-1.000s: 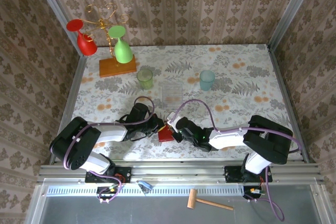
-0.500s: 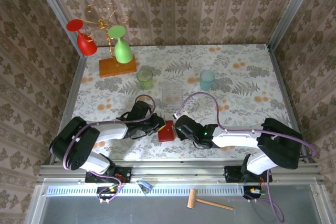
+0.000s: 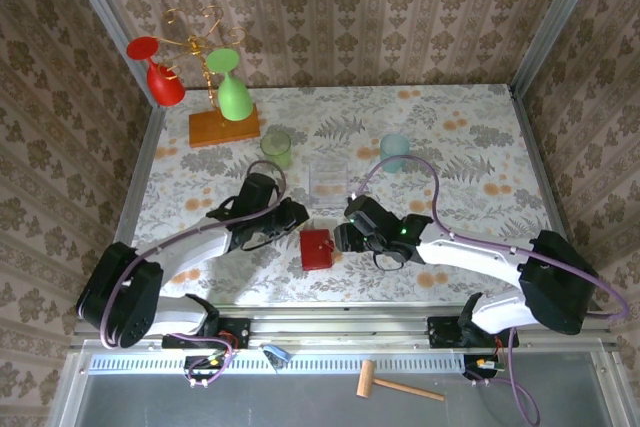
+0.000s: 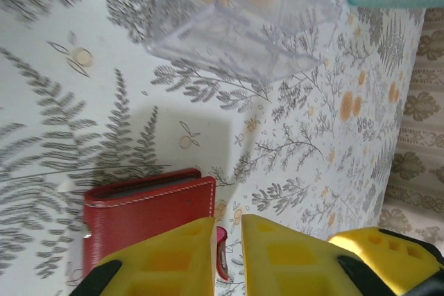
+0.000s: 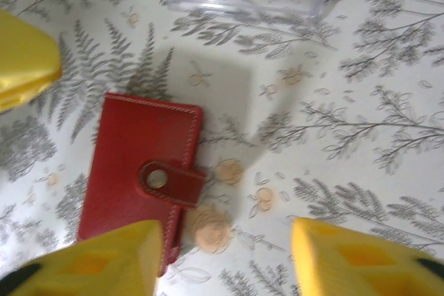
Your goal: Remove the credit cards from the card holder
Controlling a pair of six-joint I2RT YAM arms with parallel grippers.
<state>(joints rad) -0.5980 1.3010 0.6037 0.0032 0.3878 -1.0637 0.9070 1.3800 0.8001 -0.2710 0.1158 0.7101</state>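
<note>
Two sets of fingers flank the card holder (image 3: 317, 248), which lies flat and closed on the desk (image 3: 470, 137) near its front edge, with its strap (image 5: 173, 181) snapped over the cover. You see none of the credit cards, so judge them tucked inside. Your left gripper (image 3: 296, 218) hangs just beside the holder's far left corner, its fingers (image 4: 166, 254) parted by only a slit and pinching nothing. Your right gripper (image 5: 223, 237) sits at the holder's right edge, fingers spread wide and empty, the strap's tab below and beyond their tips. That probably lets one arm pin the cover while the other pops the snap. Just beyond stands the clear box (image 3: 328, 178), a likely drop spot. Farther back are the green cup (image 3: 276, 149) and the blue cup (image 3: 394, 153).
</note>
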